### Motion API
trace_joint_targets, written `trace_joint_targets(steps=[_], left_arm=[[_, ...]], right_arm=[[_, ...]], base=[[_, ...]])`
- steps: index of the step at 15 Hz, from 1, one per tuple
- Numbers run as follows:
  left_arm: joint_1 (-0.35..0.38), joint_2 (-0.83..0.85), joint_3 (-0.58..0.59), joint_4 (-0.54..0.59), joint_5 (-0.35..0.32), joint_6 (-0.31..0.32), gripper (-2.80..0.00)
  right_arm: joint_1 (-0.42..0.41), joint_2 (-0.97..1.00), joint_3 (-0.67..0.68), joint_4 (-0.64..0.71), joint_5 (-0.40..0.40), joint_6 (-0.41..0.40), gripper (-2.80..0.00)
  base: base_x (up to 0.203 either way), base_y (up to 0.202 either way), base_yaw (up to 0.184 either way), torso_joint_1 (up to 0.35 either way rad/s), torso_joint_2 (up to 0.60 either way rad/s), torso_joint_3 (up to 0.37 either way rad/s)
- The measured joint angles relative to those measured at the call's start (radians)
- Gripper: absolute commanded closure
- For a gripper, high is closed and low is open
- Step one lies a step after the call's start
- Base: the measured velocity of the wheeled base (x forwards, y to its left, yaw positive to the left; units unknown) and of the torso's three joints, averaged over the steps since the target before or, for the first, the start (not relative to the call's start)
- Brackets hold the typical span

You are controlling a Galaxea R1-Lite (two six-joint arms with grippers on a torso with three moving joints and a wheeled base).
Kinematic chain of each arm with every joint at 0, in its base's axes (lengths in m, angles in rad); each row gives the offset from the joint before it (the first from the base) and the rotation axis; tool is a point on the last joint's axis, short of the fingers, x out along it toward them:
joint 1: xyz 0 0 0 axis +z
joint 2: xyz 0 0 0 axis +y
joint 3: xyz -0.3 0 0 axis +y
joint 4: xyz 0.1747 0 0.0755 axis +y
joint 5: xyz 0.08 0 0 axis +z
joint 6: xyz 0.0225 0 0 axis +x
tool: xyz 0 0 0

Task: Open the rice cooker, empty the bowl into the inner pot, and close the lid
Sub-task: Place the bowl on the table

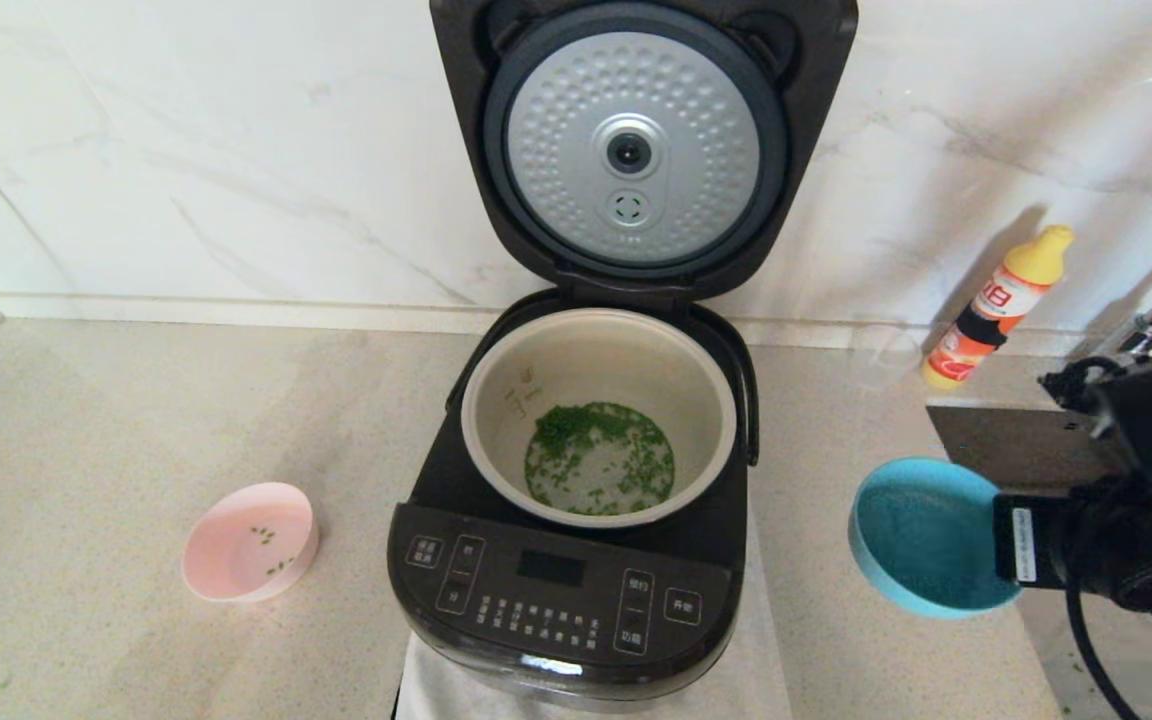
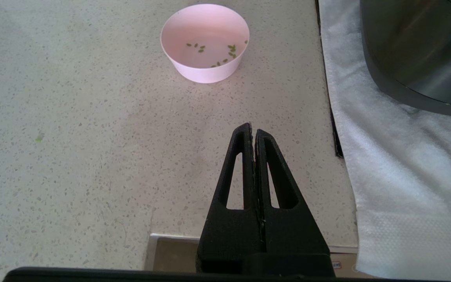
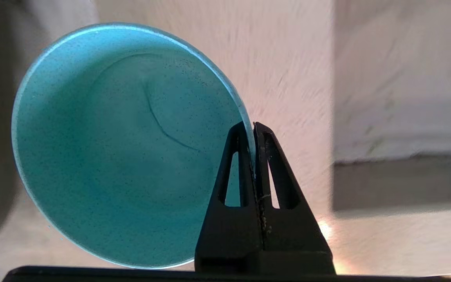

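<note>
left gripper (image 2: 253, 131): hanging parked over the counter (image 1: 86, 450) near the robot, fingers pressed together on nothing, idling clear of the work

pink bowl (image 1: 250, 540): sitting upright on the counter left of the cooker, only a few green bits lying inside, so it is looking already emptied

cooker (image 1: 556, 590): standing mid-counter on a white cloth (image 2: 397, 188); lid (image 1: 636, 150) standing fully raised behind it, dimpled disc facing forward, leaving the mouth free for pouring

pot (image 1: 598, 415): sitting inside the cooker, green pieces lying across its bottom

blue bowl (image 1: 921, 535): hanging in the air right of the cooker, apart from it, held roughly upright with its mouth facing up; nothing showing inside it

right gripper (image 3: 253, 127): pinching the blue bowl's rim, one finger inside and one outside, arm reaching in level from the right edge

bottle (image 1: 1001, 305): standing against the wall at far right

stage, as a judgement: pouring looking finished, lid not yet shut
</note>
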Motion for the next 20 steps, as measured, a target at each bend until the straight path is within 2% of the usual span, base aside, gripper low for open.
trace_joint_targets(steps=[5, 10, 16, 17, 18, 20], left_arm=[[0.000, 0.000, 0.000, 0.000, 0.000, 0.000, 0.00], [0.000, 0.000, 0.000, 0.000, 0.000, 0.000, 0.00], [0.000, 0.000, 0.000, 0.000, 0.000, 0.001, 0.00], [0.000, 0.000, 0.000, 0.000, 0.000, 0.000, 0.00], [0.000, 0.000, 0.000, 0.000, 0.000, 0.000, 0.00], [0.000, 0.000, 0.000, 0.000, 0.000, 0.000, 0.00]], right_arm=[[-0.078, 0.130, 0.159, -0.191, 0.122, 0.017, 0.00], [-0.106, 0.245, 0.259, -0.374, 0.138, 0.054, 0.00], [-0.148, 0.300, 0.262, -0.394, 0.139, 0.051, 0.00], [-0.152, 0.309, 0.263, -0.400, 0.138, 0.051, -0.43], [-0.155, 0.315, 0.266, -0.415, 0.138, 0.051, -2.80], [-0.157, 0.319, 0.269, -0.451, 0.138, 0.051, -2.80]], base=[[0.000, 0.000, 0.000, 0.000, 0.00, 0.000], [0.000, 0.000, 0.000, 0.000, 0.00, 0.000], [0.000, 0.000, 0.000, 0.000, 0.00, 0.000], [0.000, 0.000, 0.000, 0.000, 0.00, 0.000], [0.000, 0.000, 0.000, 0.000, 0.00, 0.000], [0.000, 0.000, 0.000, 0.000, 0.00, 0.000]])
